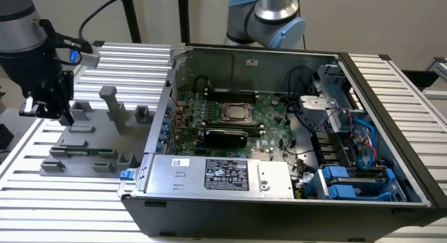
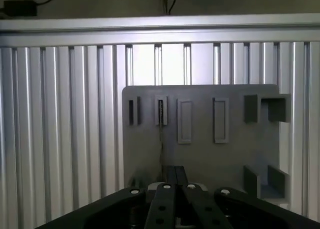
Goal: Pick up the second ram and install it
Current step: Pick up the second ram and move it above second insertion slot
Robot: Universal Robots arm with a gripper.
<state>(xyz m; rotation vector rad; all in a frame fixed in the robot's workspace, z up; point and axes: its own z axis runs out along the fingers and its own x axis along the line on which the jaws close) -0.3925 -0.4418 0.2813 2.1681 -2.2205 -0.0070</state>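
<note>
Gripper (image 2: 175, 170) sits closest to wrist cam, jaws pinched together w/ nothing btwn, hovering over grey fixture plate (image 2: 200, 156). Second ram (image 1: 82, 148) stands on edge in that fixture, exterior view's left, near gripper but not touching. Open PC case (image 1: 252, 59) w/ motherboard (image 1: 272, 114) just beside fixture, on exterior view's right.

Pale wall (image 1: 157, 15), slatted aluminium tabletop (image 1: 70, 211), black upright posts (image 1: 130, 18) behind
</note>
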